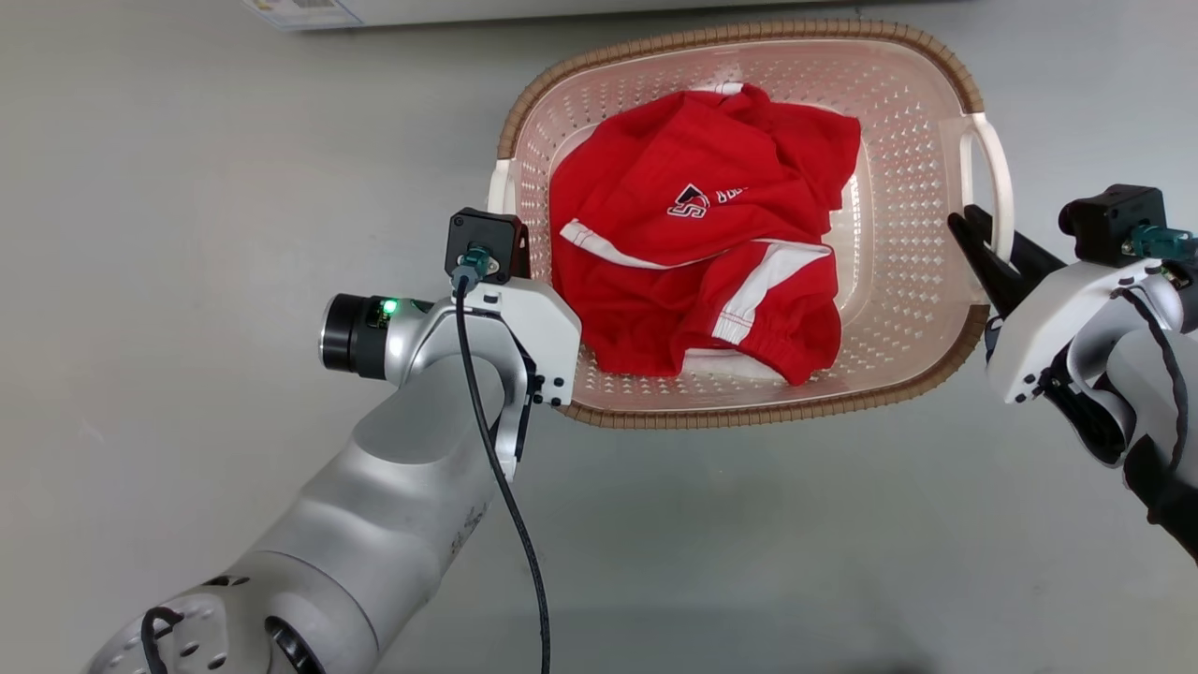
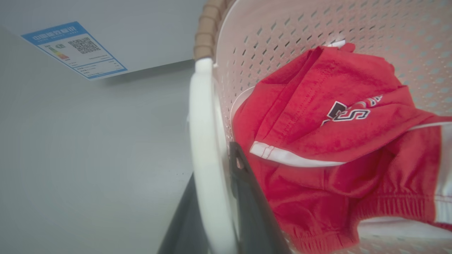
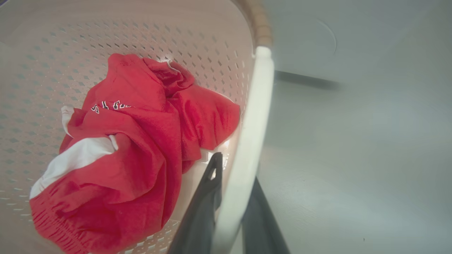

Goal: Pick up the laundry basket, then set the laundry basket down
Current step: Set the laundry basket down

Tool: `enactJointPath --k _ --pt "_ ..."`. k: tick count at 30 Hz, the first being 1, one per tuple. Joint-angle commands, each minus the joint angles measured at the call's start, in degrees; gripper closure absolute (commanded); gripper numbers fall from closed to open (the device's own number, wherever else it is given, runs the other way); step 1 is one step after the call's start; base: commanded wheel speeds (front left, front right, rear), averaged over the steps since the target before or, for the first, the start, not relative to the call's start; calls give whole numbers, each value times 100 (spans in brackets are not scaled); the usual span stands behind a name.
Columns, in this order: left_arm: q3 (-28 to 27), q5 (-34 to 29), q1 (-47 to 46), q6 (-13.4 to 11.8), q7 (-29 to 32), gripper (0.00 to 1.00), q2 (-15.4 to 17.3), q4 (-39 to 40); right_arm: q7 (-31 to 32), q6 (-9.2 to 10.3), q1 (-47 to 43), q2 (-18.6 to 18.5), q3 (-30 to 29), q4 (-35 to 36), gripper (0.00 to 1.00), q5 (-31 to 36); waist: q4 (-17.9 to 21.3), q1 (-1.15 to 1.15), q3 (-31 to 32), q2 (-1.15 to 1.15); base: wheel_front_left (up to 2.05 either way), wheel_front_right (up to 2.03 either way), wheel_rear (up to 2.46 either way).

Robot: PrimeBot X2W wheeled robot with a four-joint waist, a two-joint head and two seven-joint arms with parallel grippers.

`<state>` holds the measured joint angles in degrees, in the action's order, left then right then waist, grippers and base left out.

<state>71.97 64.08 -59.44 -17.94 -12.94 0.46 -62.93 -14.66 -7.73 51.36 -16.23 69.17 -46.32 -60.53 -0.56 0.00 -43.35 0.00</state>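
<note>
The left arm (image 1: 393,505) is extended from the lower left of the head view over the grey floor (image 1: 187,234). The left hand (image 2: 213,165) is closed on the white left handle (image 2: 201,116) of the laundry basket (image 1: 898,234). In the left wrist view, one dark finger is laid against the inner face of this handle and the other against its outer face. The basket is located between the two hands, near a white appliance (image 1: 468,9) on which a blue-bordered label (image 2: 74,49) is carried. Whether the basket is resting on the floor or is raised clear of it cannot be determined. A crumpled red garment (image 1: 693,243) with white stripes and a printed logo is contained in the basket, on its bottom. The right hand (image 3: 236,173) is closed on the white right handle (image 3: 252,116). This handle is gripped between the two fingers, one on the basket side and one on the outer side.
</note>
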Motion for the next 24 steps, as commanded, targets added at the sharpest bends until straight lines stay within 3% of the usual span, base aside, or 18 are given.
enactJointPath --k 1,11,24 --pt "-44 -130 -142 -111 -137 100 243 -6 -32 24 -183 -363 -49 -41 100 155 -26 0 -189 0 0 0 0" --pt "-447 -754 -363 -332 -204 100 242 361 -33 24 -596 -361 -1048 425 100 1305 -66 0 -650 0 0 0 0" --pt "-1042 -1298 -113 -282 -205 100 242 558 -33 24 -798 -404 -1512 548 100 1651 -96 0 -854 0 0 0 0"
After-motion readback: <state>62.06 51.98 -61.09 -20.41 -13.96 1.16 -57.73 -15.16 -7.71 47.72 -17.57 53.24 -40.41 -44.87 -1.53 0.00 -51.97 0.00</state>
